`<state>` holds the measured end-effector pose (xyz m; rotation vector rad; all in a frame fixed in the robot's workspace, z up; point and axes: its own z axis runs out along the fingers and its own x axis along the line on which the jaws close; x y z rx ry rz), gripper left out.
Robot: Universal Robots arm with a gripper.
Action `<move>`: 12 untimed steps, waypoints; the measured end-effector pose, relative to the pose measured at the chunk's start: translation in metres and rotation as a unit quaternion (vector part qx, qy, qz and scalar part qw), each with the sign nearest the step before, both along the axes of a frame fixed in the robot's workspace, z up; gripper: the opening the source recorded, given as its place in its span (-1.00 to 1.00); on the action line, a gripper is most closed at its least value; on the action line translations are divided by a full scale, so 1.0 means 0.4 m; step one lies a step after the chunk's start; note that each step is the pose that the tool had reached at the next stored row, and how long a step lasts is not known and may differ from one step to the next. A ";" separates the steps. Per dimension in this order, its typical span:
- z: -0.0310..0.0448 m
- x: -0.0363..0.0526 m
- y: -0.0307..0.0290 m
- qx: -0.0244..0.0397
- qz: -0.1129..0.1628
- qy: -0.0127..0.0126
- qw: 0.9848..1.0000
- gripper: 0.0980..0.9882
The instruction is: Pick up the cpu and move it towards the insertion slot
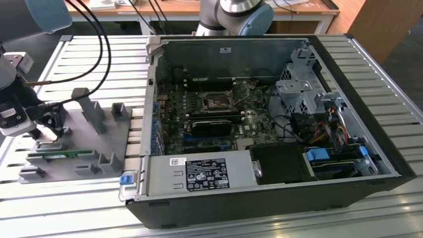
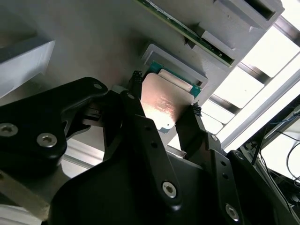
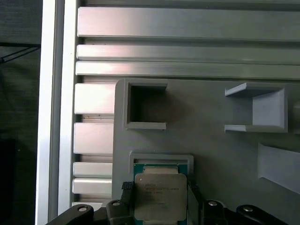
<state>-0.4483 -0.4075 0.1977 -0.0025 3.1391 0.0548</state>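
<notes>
The cpu (image 3: 159,194), a flat square chip with a silver top and a thin green rim, lies in a shallow nest of the grey holder plate (image 1: 79,144). My gripper (image 1: 43,130) hangs over that plate at the exterior view's left. In both wrist views its black fingertips (image 2: 136,79) press against two opposite edges of the cpu (image 2: 164,101), so the gripper (image 2: 165,93) is shut on it. The insertion slot (image 1: 215,101), a small square socket with a dark centre and a silvery frame, sits on the motherboard inside the open computer case, well to the exterior view's right of the gripper.
The grey holder plate carries upright posts (image 1: 89,106) and a long green memory stick (image 1: 56,154). The open case's metal wall (image 1: 153,84) stands between the plate and the motherboard. A power supply (image 1: 198,174), drive cage (image 1: 300,89) and cables fill the case.
</notes>
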 end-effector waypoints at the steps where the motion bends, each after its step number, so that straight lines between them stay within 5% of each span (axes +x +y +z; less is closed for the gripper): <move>1: 0.002 0.000 0.000 0.000 0.000 0.000 1.000 -0.01; 12: 0.012 0.000 0.000 0.000 0.000 0.000 1.000 -0.01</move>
